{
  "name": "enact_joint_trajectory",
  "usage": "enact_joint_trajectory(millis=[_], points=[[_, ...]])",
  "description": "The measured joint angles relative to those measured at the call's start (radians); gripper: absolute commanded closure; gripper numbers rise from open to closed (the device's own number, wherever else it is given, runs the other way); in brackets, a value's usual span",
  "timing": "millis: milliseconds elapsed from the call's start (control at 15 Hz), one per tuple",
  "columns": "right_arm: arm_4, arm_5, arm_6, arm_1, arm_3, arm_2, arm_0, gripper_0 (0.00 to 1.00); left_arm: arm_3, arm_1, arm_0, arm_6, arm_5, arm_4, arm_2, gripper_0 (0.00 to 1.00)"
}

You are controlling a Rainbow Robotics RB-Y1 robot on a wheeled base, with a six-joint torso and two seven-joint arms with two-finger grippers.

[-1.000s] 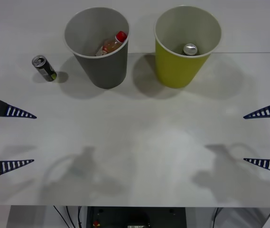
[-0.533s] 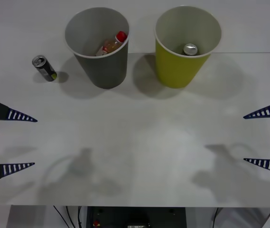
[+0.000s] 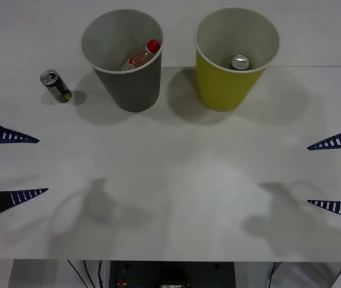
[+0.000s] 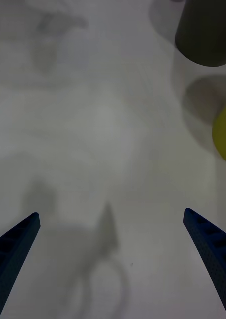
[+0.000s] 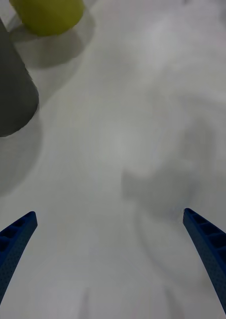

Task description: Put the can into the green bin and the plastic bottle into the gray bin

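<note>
The can (image 3: pixel 56 86), black with lime-green marks and a silver top, stands upright on the white table left of the gray bin (image 3: pixel 135 90). Inside that bin rests the plastic bottle (image 3: pixel 141 55) with its red cap. To its right stands the green bin (image 3: pixel 221 90), holding another can's silver top (image 3: pixel 240 62). My left gripper (image 3: pixel 20 167) hangs open at the table's left edge, well short of the can. At the right edge my right gripper (image 3: pixel 329 174) is open and holds nothing. The left wrist view takes in the gray bin (image 5: pixel 10 94) and green bin (image 5: pixel 48 15); the right wrist view catches both bins (image 4: pixel 205 35) (image 4: pixel 225 132).
The white table (image 3: pixel 176 174) stretches bare between the two grippers and the bins, crossed by the arms' shadows. A seam runs across the table behind the bins. The front edge lies just below the grippers.
My left gripper has shifted a little toward the far side and turned slightly, staying open. The right gripper, the can, the bottle and both bins have not moved.
</note>
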Motion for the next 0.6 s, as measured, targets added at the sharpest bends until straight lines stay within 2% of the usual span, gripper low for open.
enact_joint_trajectory(millis=[267, 400, 600], points=[[0.0, 0.0, 0.0, 0.0, 0.0, 0.0, 0.0, 0.0, -0.008, -0.003, 0.028, 0.2, 0.14, -0.073, -0.001, 0.0], [0.0, 0.0, 0.0, 0.0, 0.0, 0.0, 0.0, 0.0, -0.045, -0.013, 0.063, 0.316, 0.236, -0.158, -0.001, 0.0], [0.0, 0.0, 0.0, 0.0, 0.0, 0.0, 0.0, 0.0, -0.083, -0.078, 0.096, 0.484, 0.34, -0.297, -0.007, 0.0]])
